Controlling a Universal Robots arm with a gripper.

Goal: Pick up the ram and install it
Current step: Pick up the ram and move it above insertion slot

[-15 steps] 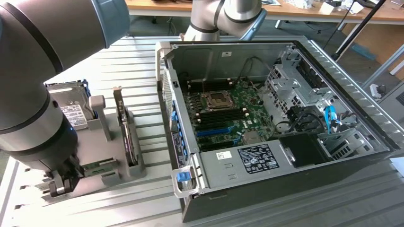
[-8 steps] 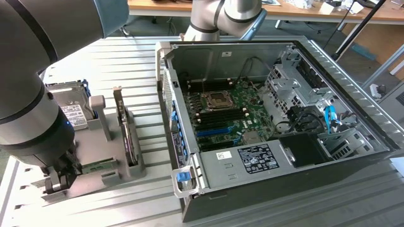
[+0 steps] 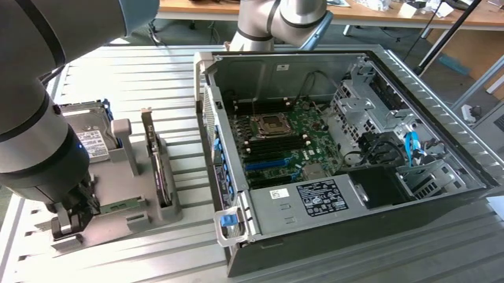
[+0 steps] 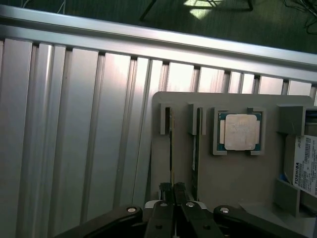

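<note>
Closest in, the hand [image 4: 172,188] has its two dark fingertips [image 4: 165,188] pressed onto the ram [image 4: 171,148] — a thin pinch, fitting for a board seen edge-on. The ram stands on its long edge in a grey holder [image 4: 233,173] with its far end caught in a slotted post [image 4: 164,119]. That post seems meant to keep the narrow top edge up where fingers can close on it. Just beside it a second stick [image 4: 198,144] stands the same way in its own post, far enough apart, I judge, for one finger to slip between. Further along the holder a square silver processor [image 4: 241,132] lies flat in a recess, with a hard drive [image 4: 306,166] past it. The ribbed metal table [image 4: 74,139] carries the lot. Well apart, toward the exterior view's right, the computer case [image 3: 441,112] lies on its side with the panel off — likely so the motherboard [image 3: 284,138] faces upward for installing.
</note>
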